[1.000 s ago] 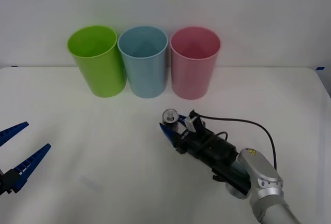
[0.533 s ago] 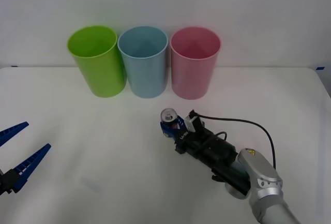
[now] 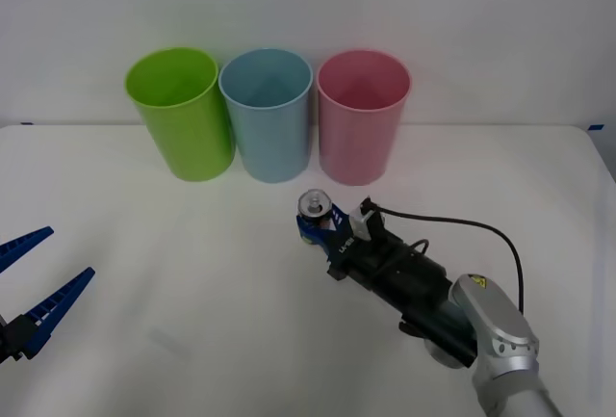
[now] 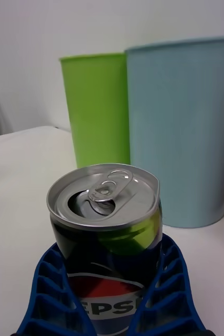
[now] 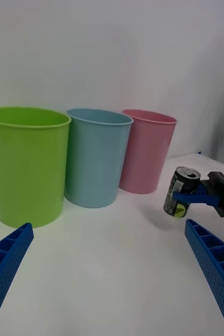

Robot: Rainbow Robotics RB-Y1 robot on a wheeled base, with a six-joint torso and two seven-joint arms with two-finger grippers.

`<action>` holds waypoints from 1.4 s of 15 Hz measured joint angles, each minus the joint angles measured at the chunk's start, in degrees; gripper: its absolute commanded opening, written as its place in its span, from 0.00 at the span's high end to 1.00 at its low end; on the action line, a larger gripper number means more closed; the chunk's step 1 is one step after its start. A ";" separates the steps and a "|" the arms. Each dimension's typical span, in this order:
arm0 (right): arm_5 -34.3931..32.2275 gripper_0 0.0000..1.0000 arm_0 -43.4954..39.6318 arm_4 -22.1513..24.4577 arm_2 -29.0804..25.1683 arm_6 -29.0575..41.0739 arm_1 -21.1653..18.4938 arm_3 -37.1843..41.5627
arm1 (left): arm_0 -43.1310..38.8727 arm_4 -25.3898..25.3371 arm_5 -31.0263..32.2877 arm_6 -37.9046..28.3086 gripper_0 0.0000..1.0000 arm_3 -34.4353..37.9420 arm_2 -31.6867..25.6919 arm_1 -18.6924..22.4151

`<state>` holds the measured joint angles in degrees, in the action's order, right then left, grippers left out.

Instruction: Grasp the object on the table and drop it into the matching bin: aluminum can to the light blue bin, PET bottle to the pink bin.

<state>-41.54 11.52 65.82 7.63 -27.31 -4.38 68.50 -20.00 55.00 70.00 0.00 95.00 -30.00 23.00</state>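
Three bins stand in a row at the far side of the table [image 3: 144, 244]: lime green bin [image 3: 180, 114] on the left, light blue bin [image 3: 268, 115] in the middle, pink bin [image 3: 362, 116] on the right. Nearer than the pink and light blue bins, the right gripper [image 3: 318, 227] has its blue fingers [image 4: 49, 294] clamped around the aluminum can [image 3: 314, 213], which is upright and raised off the tabletop. Near the table's left edge the left gripper [image 3: 27, 287] hangs with fingers spread wide apart.

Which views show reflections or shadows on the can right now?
Right wrist view: the aluminum can, clamped by the right gripper, has lime green print, not a reflection, below its rim. Left wrist view: a printed lime patch low on its side. Front view: only faint shadow on the table.
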 measured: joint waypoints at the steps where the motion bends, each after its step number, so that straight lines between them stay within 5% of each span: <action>1: 0.17 1.00 -0.53 0.00 0.37 0.55 -0.36 1.79 | 0.00 0.00 0.00 0.00 0.00 0.00 0.00 0.00; 15: 0.76 1.00 -0.72 0.35 4.87 31.55 -11.97 22.93 | 0.00 0.00 0.00 0.00 0.00 0.00 0.00 0.00; 21: 1.02 1.00 4.23 0.51 5.10 35.24 -15.27 25.10 | 0.00 0.00 0.00 0.00 0.00 0.00 0.00 0.00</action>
<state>-40.52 15.74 66.33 12.73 7.93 -19.65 93.60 -20.00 55.00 70.00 0.00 95.00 -30.00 23.00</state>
